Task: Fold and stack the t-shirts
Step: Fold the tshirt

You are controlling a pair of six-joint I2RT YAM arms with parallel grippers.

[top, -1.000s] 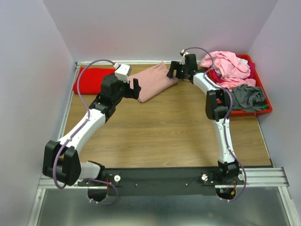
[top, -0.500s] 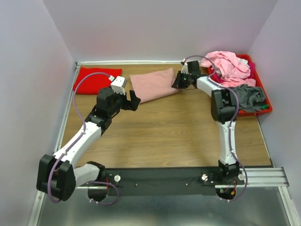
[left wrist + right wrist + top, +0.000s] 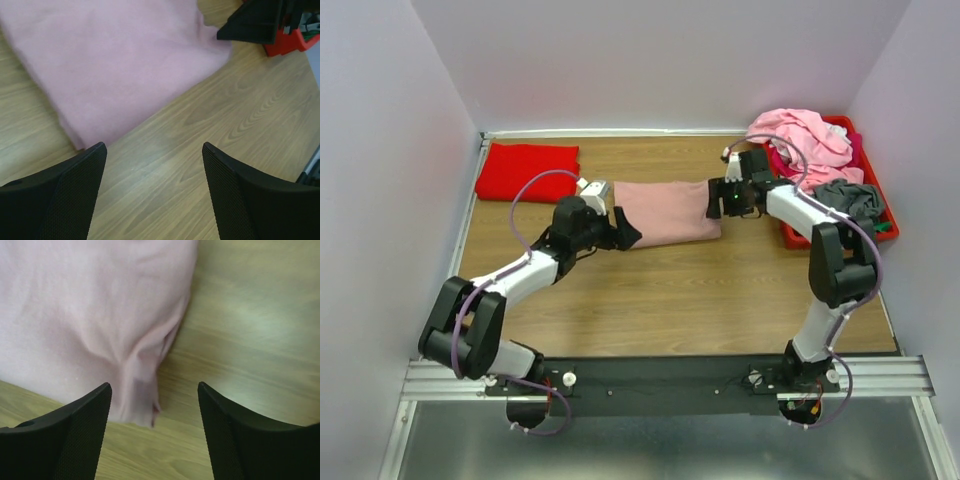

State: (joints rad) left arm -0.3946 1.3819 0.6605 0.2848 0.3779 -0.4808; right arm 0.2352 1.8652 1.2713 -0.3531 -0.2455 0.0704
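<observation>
Partly done, by appearance. Folded and laid flat on the surface: pink shirt [image 3: 665, 212], mid-surface; red shirt [image 3: 525, 172], well left of and behind pink shirt, not stacked with it. Left tool [image 3: 623, 233] at left end of pink shirt, jaws apart over bare wood, gripping nothing. Right tool [image 3: 725, 198] at right end, jaws apart, loose corner lying between them, unclamped. Remaining: stack pink shirt with red shirt; fold pile [image 3: 805, 135] heaped in bin [image 3: 852, 128], right of pink shirt.
</observation>
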